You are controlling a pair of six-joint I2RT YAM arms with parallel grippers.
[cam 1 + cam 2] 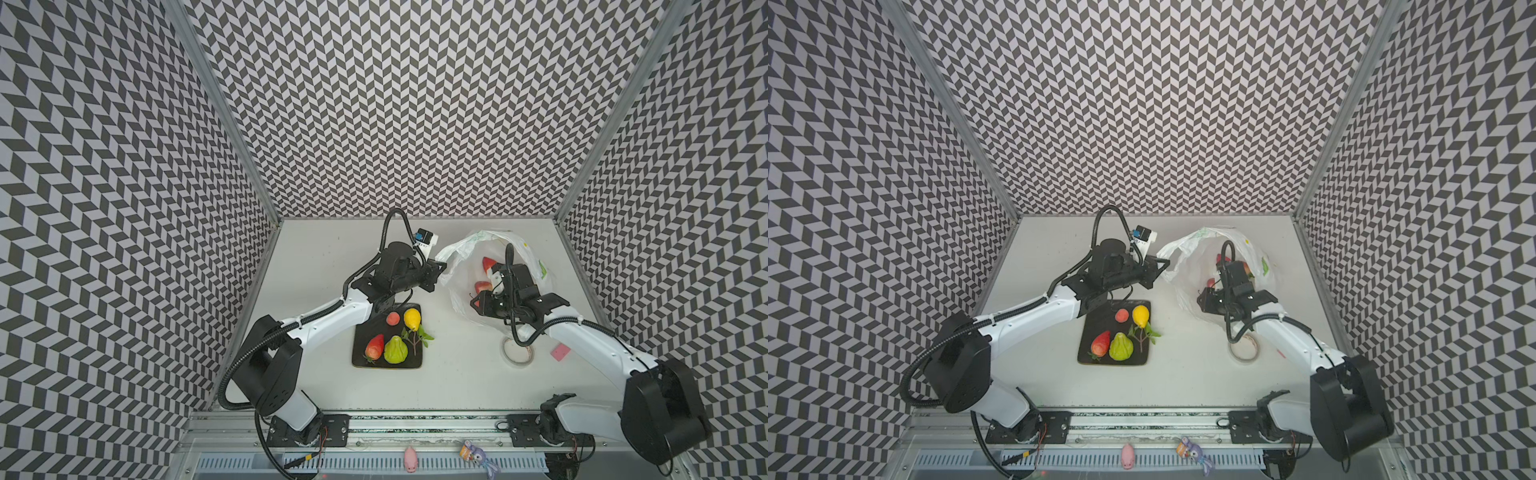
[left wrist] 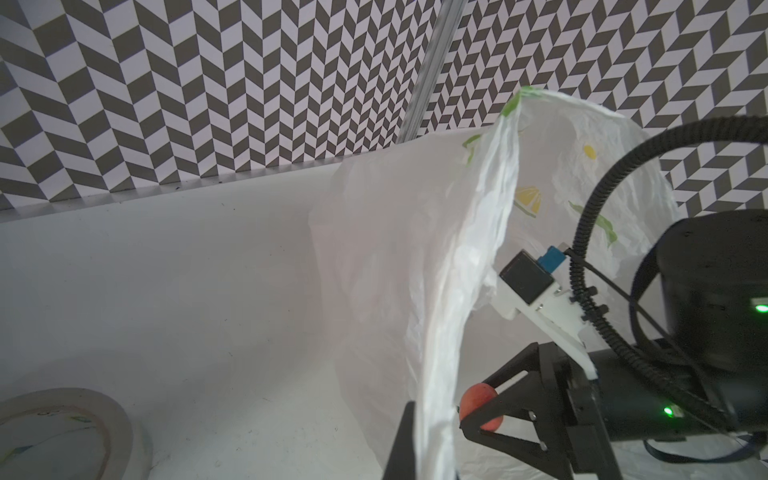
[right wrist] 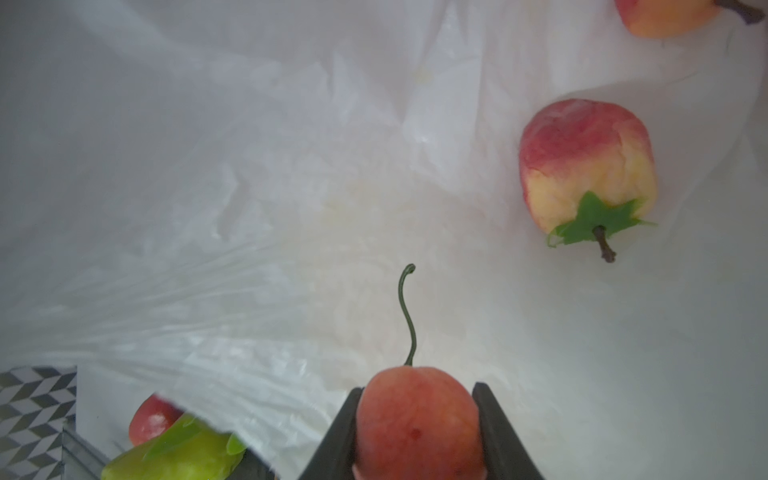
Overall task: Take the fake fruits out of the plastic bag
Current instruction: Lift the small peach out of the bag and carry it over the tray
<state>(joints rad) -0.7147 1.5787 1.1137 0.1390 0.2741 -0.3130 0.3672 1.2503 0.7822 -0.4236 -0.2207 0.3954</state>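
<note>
Crinkly plastic bag (image 3: 291, 166), smooth round fruit (image 3: 417, 424)

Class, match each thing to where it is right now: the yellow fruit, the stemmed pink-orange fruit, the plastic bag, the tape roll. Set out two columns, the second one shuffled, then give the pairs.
Column one
1. yellow fruit
2. stemmed pink-orange fruit
3. plastic bag
4. tape roll

Column two
A. flat on the table
B. edge pinched by the shut left gripper
C. on the black tray
D. clamped between the fingers of the right gripper, inside the bag

Pairs: 1-C, 2-D, 3-B, 4-A
</note>
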